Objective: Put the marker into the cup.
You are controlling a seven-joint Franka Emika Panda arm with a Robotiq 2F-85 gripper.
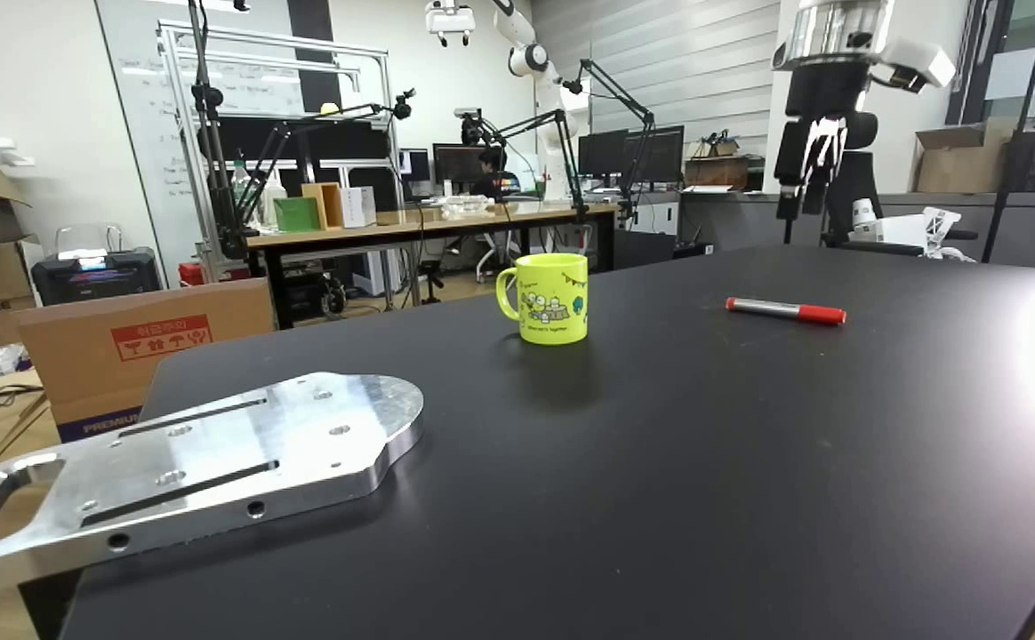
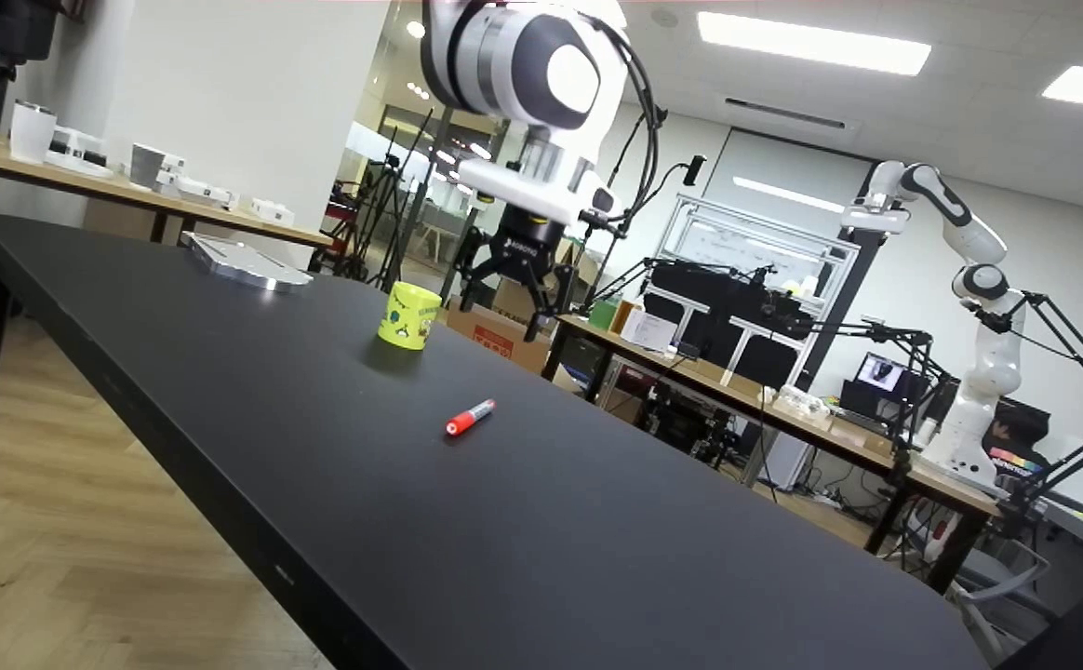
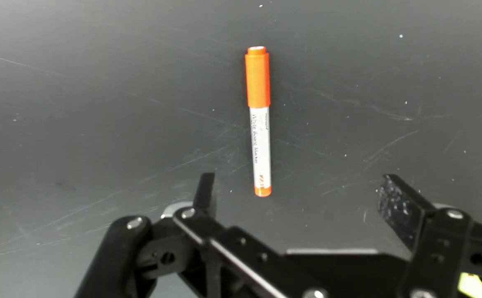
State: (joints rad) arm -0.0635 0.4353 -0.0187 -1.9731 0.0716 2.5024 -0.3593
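The marker lies flat on the dark table, with a red cap, a white labelled barrel and a red end. It shows in both exterior views (image 1: 784,310) (image 2: 470,418) and in the middle of the wrist view (image 3: 259,132). The yellow-green cup stands upright with its printed side showing in both exterior views (image 1: 553,302) (image 2: 408,316). A sliver of it shows at the wrist view's lower right (image 3: 475,285). My gripper (image 3: 299,177) is open and empty, raised above the table. It also shows in both exterior views (image 1: 800,206) (image 2: 500,318). The marker's barrel end points towards it, nearer the left finger.
A silver metal plate with slots and a handle lies on the dark table (image 1: 660,498), in both exterior views (image 1: 304,427) (image 2: 248,265), on the cup's side away from the marker. A cardboard box (image 1: 153,351) stands beyond the table edge.
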